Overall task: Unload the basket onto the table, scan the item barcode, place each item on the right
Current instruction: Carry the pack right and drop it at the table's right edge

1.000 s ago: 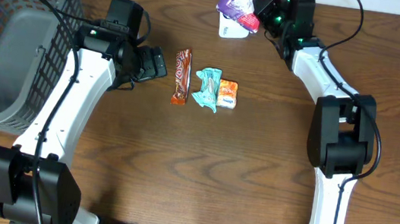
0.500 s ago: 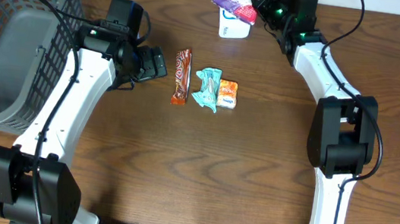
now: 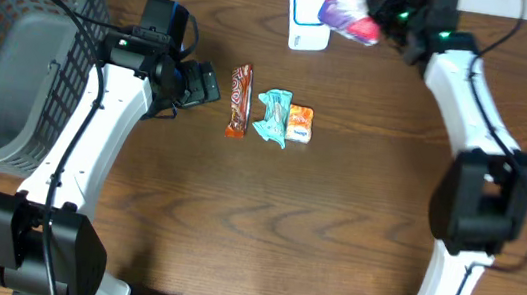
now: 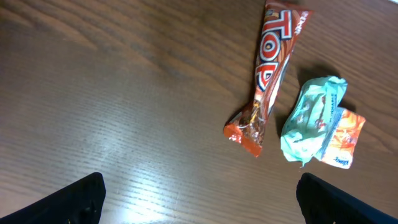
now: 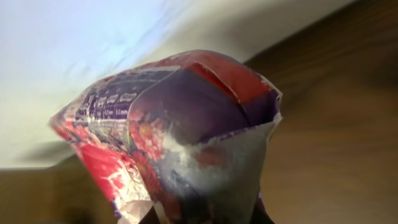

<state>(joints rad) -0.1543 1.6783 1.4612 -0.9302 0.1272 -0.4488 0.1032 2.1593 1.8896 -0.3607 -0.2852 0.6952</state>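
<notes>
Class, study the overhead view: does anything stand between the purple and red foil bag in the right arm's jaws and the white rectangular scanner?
Nothing visible does. The purple and red foil bag, held in the right gripper, hangs just beside the white rectangular scanner, with no object between them.

Dark wood-grain table (image 3: 333, 237), smooth, with a soft sheen. Purple-red snack bag (image 3: 351, 7): crinkly glossy film, pretty shiny. Same shiny film on the orange-brown bar wrapper (image 3: 239, 99); teal wrapper (image 3: 273, 117) more crumpled. Grey basket (image 3: 11, 66): matt plastic mesh. White scanner (image 3: 307, 17): smooth plastic.
</notes>
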